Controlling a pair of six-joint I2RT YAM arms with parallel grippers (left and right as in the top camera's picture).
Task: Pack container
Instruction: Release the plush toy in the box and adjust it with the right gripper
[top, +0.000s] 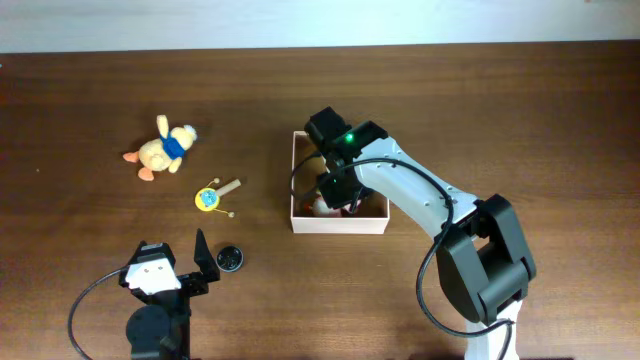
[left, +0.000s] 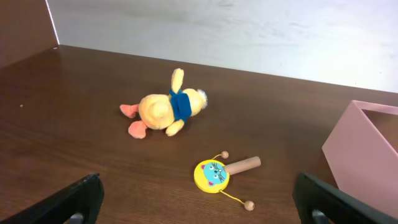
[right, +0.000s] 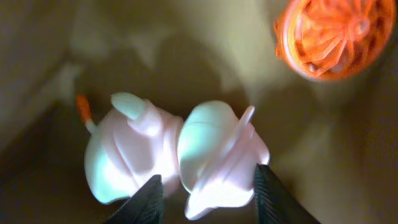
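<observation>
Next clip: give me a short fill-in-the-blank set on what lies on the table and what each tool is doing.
1. The left tool is ___ and holds nothing.
2. The duck lies outside the container and wears a ___ scarf.
3. The right tool is inside the container, at a white toy, near an ___ round toy.
Missing words: open; blue; orange.

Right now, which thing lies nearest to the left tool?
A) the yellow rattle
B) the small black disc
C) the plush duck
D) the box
B: in the overhead view the black disc sits just beside the left tool, while the other things lie farther away.
</observation>
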